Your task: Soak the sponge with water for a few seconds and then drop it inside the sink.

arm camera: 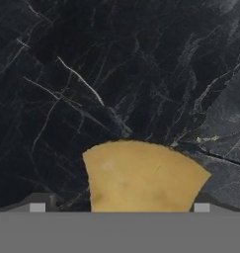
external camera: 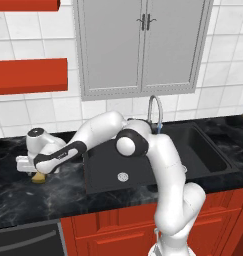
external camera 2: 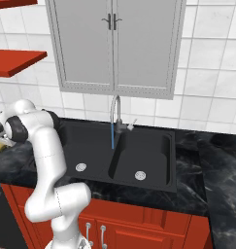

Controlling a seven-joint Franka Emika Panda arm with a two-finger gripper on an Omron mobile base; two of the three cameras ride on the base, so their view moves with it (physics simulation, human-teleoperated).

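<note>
**Black marble, red cabinets, and a sponge between spread fingers**

Black marble with thin white veins makes up the countertop (external camera: 23, 192), which runs the width of the room above glossy red base cabinets (external camera: 110, 232). Behind it rises a wall of white square tiles (external camera 2: 211, 73), carrying a pale grey double-door wall cabinet (external camera: 143, 45) with dark handles and, to the left, red open shelves (external camera: 28, 75).

Set into the counter is the matte black double-basin sink (external camera 2: 170, 160), each basin with a round silver drain. A curved grey faucet (external camera 2: 115, 109) stands at its far edge, and a thin blue stream of water (external camera 2: 112, 136) falls from the spout toward the divider between the basins.

The white robot arm reaches far to the left, well clear of the sink, with its hand low over the marble. The two-finger gripper (arm camera: 119, 207) points down at the counter, its dark tips standing wide apart (about as wide as they go). Between them lies the small yellow-tan sponge (arm camera: 141, 178), resting on the stone; whether the tips touch its sides cannot be told. In the left base view the sponge (external camera: 39, 177) peeps out just under the hand, on the counter left of the sink.
</note>
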